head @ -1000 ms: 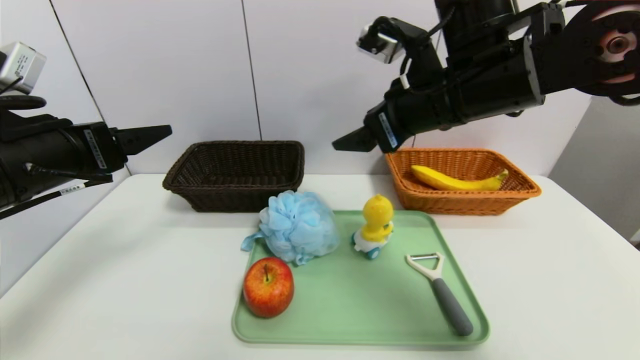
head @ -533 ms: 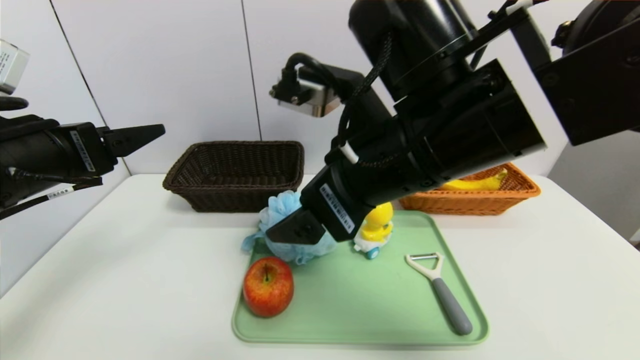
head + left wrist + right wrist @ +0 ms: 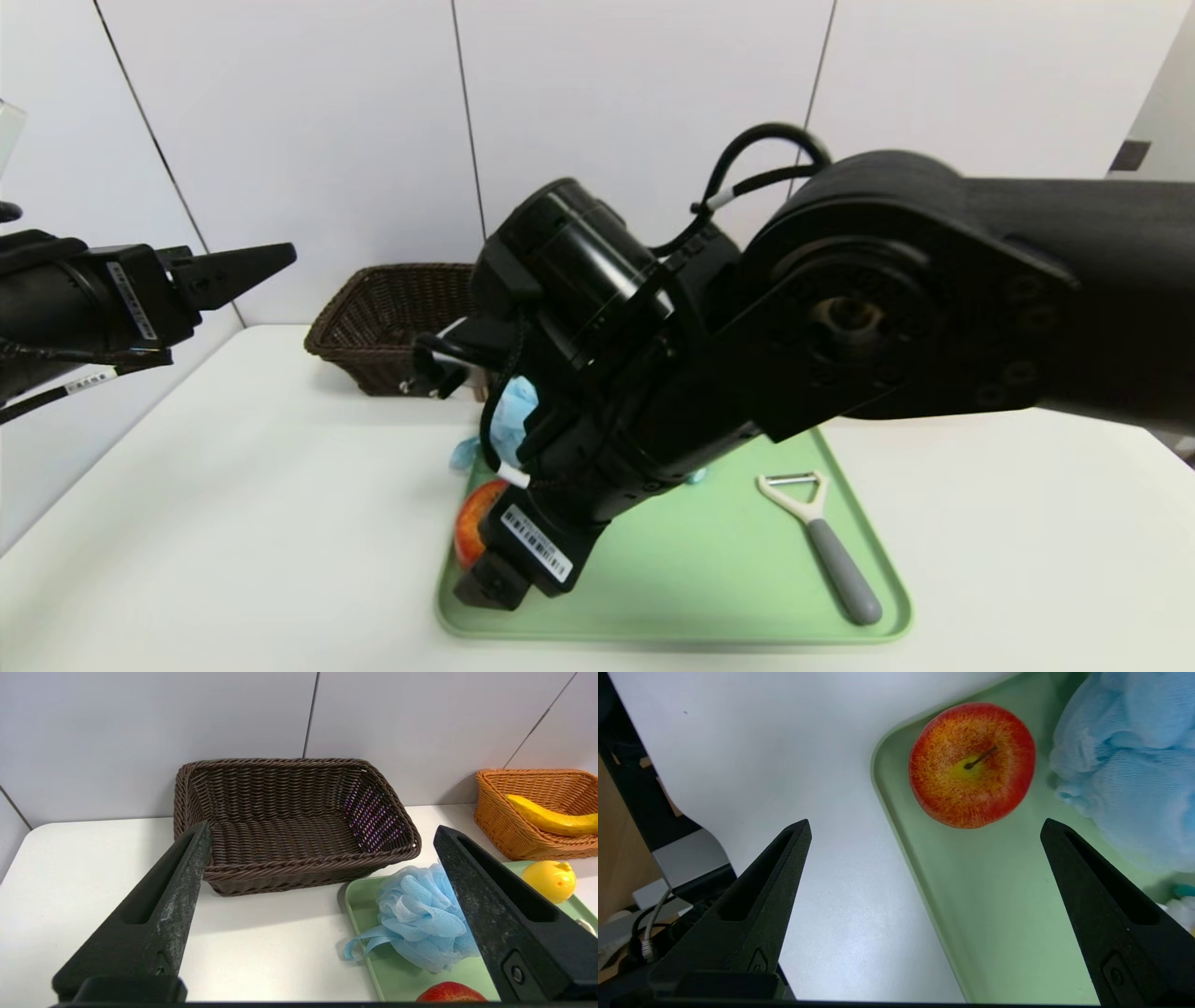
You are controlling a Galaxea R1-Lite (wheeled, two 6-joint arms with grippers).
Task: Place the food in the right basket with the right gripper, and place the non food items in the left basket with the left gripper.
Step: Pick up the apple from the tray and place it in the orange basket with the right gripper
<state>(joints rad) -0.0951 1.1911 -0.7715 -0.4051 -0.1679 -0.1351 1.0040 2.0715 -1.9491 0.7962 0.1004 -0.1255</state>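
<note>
Reaching over the green tray (image 3: pixel 747 597) from the robot's right, the right gripper (image 3: pixel 926 822) is seen with its two pointed fingers spread wide and nothing held between them. The red-yellow apple (image 3: pixel 971 765) is shown near the tray's corner, upright, with its short stem facing up, beside a light-blue mesh sponge (image 3: pixel 1134 765). In the head view the apple is partly covered by the gripper.

The apple is judged to be fairly heavy for its size, firm and smooth, with a waxy skin that may slip if only the upper curve is pinched. It is best taken at its widest part, one finger on each side, with the stem left between them; a steady, moderate squeeze should be used, as the skin could be bruised by the hard tips. Care is called for on the sponge side, where soft mesh might be caught.

Farther along the tray, a peeler (image 3: pixel 845 569) is laid flat and a yellow duck toy (image 3: pixel 549 882) is placed. Beyond the tray stand the dark brown basket (image 3: pixel 299 870) and the orange basket (image 3: pixel 504 830), in which a banana (image 3: pixel 556 819) is already laid. The left gripper (image 3: pixel 322 828) is held off to the left, opened wide, with nothing gripped.
</note>
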